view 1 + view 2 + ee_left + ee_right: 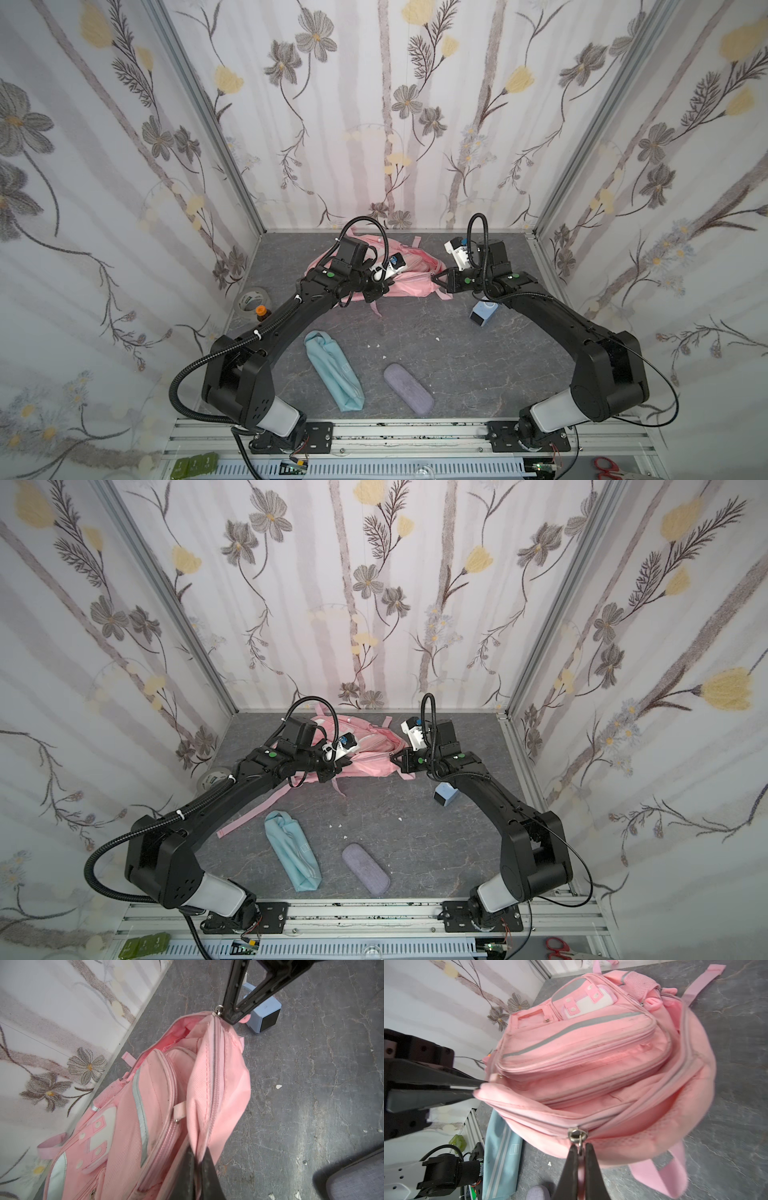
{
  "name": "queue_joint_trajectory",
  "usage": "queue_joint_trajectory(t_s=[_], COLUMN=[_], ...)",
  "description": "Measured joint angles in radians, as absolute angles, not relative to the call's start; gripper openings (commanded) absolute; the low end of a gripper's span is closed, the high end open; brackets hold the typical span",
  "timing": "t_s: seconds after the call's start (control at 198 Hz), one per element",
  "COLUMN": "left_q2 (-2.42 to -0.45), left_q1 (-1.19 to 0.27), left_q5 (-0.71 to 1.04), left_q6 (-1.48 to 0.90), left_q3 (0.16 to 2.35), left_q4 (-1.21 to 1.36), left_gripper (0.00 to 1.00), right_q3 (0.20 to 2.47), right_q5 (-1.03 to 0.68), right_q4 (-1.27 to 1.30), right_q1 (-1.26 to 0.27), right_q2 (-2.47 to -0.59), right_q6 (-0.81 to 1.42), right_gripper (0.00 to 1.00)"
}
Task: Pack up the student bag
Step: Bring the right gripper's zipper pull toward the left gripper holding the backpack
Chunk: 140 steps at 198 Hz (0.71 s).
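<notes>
While the left pincer [199, 1154] is clamped shut on the zip-side lip of the student bag [405, 284], which lies at the back of the worktop [415, 332] between my two arms with its main pocket gaping, the right pincer [580, 1147] is closed on the metal zip pull [577, 1133] at the bag's far end. I judge the bag light, limp and apt to sag or slide, so hems, zip tape and pulls are the places to hold, not the loose panels. The teal pouch [332, 376] and purple case [408, 387] lie nearer me.

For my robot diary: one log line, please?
student bag: partly unzipped; left gripper: shut on its edge; right gripper: shut on zipper pull
</notes>
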<state>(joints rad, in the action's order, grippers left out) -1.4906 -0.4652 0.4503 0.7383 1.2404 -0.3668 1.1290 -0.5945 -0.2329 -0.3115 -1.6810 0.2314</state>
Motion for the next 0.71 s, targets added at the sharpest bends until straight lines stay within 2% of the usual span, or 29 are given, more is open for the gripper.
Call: queue_joint_trajectory(t_s=[0.137, 0.152, 0.202, 0.222, 0.278, 0.354, 0.506, 0.607, 0.708], left_q2=[-1.486, -1.488, -1.505, -1.516, -1.544, -1.567, -1.583, -1.593, -1.608], left_q1=[-0.429, -0.427, -0.424, -0.423, -0.421, -0.428, -0.501, -0.550, -0.562], left_q5=[0.472, 0.472, 0.470, 0.469, 0.459, 0.445, 0.478, 0.510, 0.511], left_q6=[0.748, 0.750, 0.752, 0.753, 0.749, 0.737, 0.735, 0.731, 0.725], left_q3=[1.232, 1.234, 1.255, 1.271, 1.323, 1.393, 1.493, 1.507, 1.477], left_q4=[-0.347, -0.348, -0.355, -0.364, -0.391, -0.427, -0.495, -0.516, -0.521], left_gripper=[0.00, 0.05, 0.40, 0.50, 0.67, 0.71, 0.71, 0.67, 0.58], right_q3=[1.159, 1.165, 1.187, 1.195, 1.219, 1.249, 1.242, 1.205, 1.169], right_q5=[-0.596, -0.596, -0.594, -0.588, -0.567, -0.562, -0.574, -0.578, -0.588], right_q4=[-0.266, -0.269, -0.276, -0.278, -0.278, -0.276, -0.260, -0.219, -0.186], right_q1=[-0.287, -0.287, -0.292, -0.296, -0.318, -0.370, -0.465, -0.493, -0.507], right_q2=[-1.716, -1.718, -1.723, -1.724, -1.725, -1.723, -1.698, -1.668, -1.647], right_q6=[0.202, 0.200, 0.201, 0.201, 0.210, 0.225, 0.296, 0.356, 0.402], right_gripper=[0.00, 0.00, 0.00, 0.00, 0.00, 0.00, 0.00, 0.00, 0.00])
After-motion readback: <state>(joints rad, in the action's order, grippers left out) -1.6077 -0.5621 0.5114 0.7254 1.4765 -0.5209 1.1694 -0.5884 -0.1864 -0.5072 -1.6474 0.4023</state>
